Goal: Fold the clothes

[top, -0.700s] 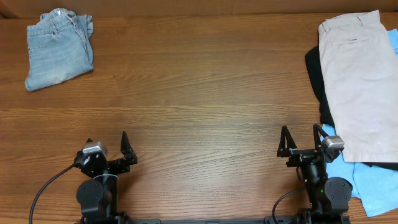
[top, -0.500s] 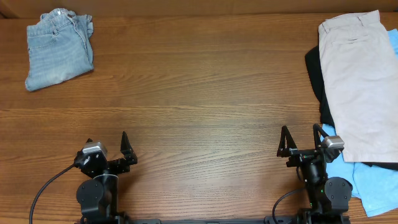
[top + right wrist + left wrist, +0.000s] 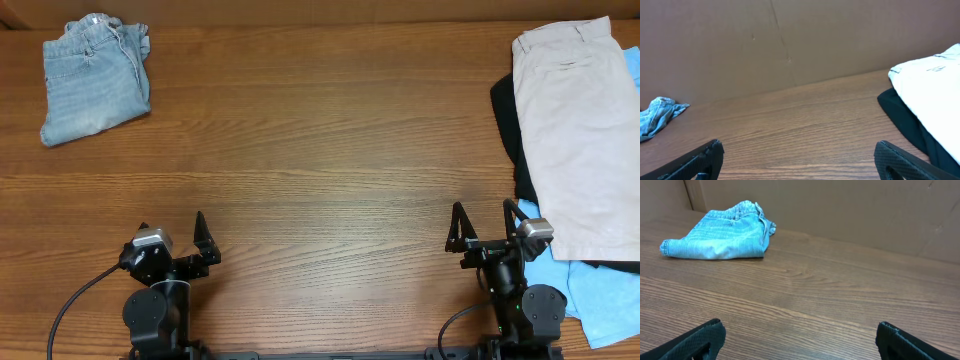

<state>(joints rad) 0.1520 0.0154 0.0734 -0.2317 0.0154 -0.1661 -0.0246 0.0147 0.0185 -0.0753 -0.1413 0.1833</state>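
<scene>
- Overhead: folded-up denim sits at the far left corner of the counter.
- shorts lie flat along the right edge, on top of a black garment and a blue top.
- left hand is down by the front edge, fingers spread wide, nothing in it.
- right hand same deal: wide apart, empty, just beside the blue top.

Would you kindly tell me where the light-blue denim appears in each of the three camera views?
Overhead: the denim lies in the top-left corner.
Left wrist: the denim is at upper left, close to the brown wall.
Right wrist: the denim is small, at the far left edge.
Shared landmark: the table edge along that wall.
</scene>
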